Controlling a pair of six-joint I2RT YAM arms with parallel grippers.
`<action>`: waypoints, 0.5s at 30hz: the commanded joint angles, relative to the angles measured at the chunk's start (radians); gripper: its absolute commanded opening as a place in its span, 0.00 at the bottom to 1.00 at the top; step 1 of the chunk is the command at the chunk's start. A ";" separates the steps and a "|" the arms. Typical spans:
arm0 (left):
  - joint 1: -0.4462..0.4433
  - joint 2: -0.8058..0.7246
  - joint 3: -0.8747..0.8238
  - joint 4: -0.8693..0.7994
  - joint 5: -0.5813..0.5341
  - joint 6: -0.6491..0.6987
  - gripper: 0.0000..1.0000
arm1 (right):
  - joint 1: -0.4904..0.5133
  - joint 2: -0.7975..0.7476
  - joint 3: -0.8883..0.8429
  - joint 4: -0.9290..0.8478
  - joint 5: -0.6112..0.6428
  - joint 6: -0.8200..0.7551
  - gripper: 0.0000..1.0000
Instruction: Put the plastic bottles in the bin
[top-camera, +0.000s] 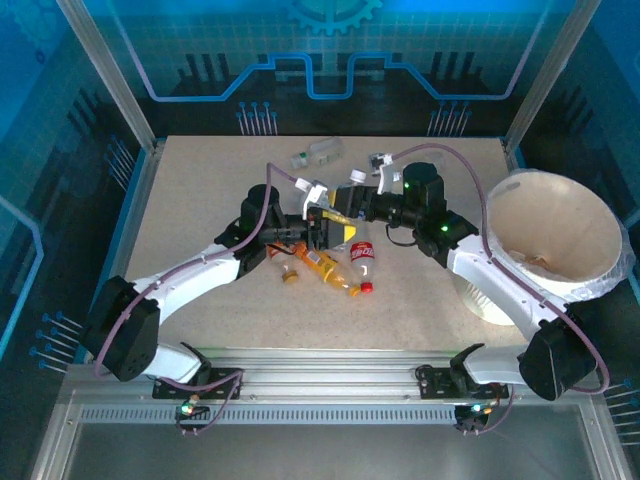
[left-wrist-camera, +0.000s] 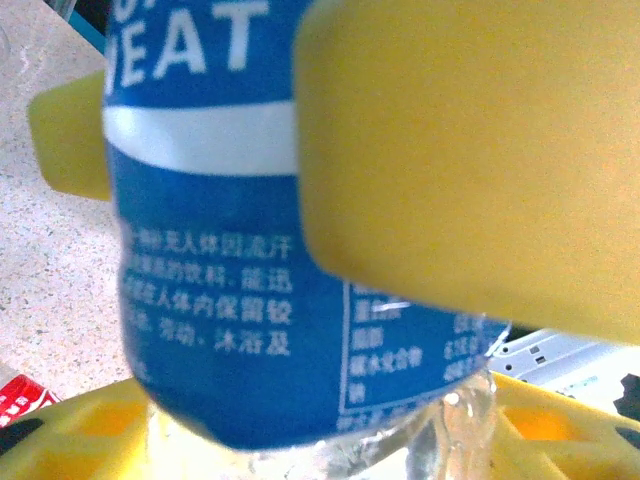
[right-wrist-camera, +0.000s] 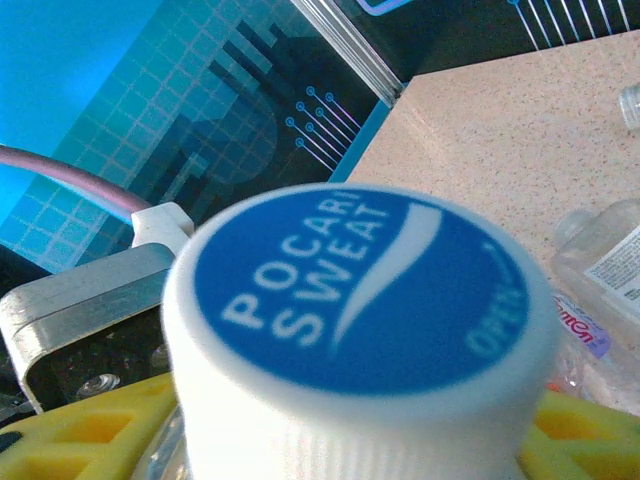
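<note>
Desk (top-camera: 190, 190) open at left of frame. Bottles (top-camera: 322, 265) clutter centre. Bin (top-camera: 560, 215) blocks right side.

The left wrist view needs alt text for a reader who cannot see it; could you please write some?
Extreme close-up of a clear bottle with a blue label and white lettering, held between yellow jaws on both sides. Speckled beige table shows at the left.

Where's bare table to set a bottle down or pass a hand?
Free: the table between loose bottles and front rail; its far-left corner. Crowded: centre, left gripper and right gripper at the blue bottle; bin takes the right.
</note>
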 joint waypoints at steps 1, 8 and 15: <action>-0.003 0.008 0.045 -0.050 -0.047 0.043 0.65 | 0.009 -0.021 0.016 -0.049 0.051 -0.021 0.44; 0.005 -0.017 0.048 -0.049 -0.141 0.003 0.99 | 0.010 -0.072 -0.017 -0.059 0.188 -0.015 0.37; 0.006 -0.054 0.051 -0.058 -0.119 -0.027 0.99 | 0.008 -0.179 0.034 -0.202 0.343 -0.125 0.33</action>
